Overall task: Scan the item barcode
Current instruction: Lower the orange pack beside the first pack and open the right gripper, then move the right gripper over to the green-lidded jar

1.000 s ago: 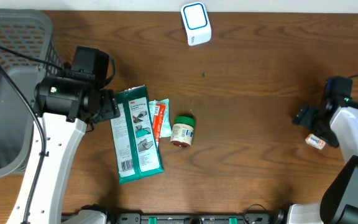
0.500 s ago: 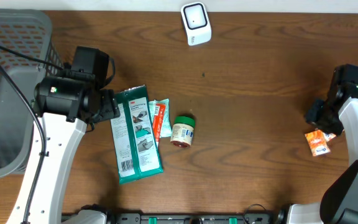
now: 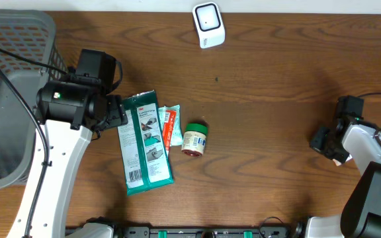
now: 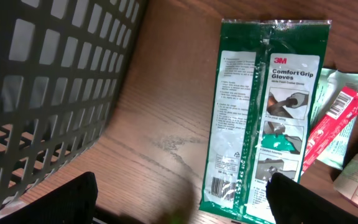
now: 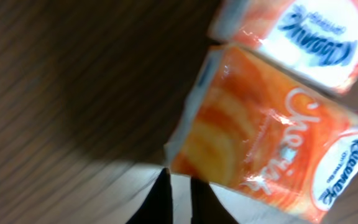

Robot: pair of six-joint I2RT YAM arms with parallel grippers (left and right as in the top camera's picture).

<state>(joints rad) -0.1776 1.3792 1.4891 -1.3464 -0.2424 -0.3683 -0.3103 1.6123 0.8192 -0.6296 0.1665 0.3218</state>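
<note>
Right tool sits low over the desk at its far right side, its two dark fingertips drawn tight together in the wrist view; they meet right at the lower corner of the orange packet, though whether that corner is actually pinched between them cannot be told. A second packet with a white label lies touching the orange one, on its far side from the tool. From overhead the tool's body covers both almost entirely. Well away from this tool, across open wood toward the far edge, lies the white scanner. Left tool hangs with its jaws spread wide and holds nothing; a grey basket stands close at its outer side and a green glove pack lies flat just ahead of it. Beyond the pack, touching it, is a red-and-pale sachet, then a small green-lidded jar on its side.
</note>
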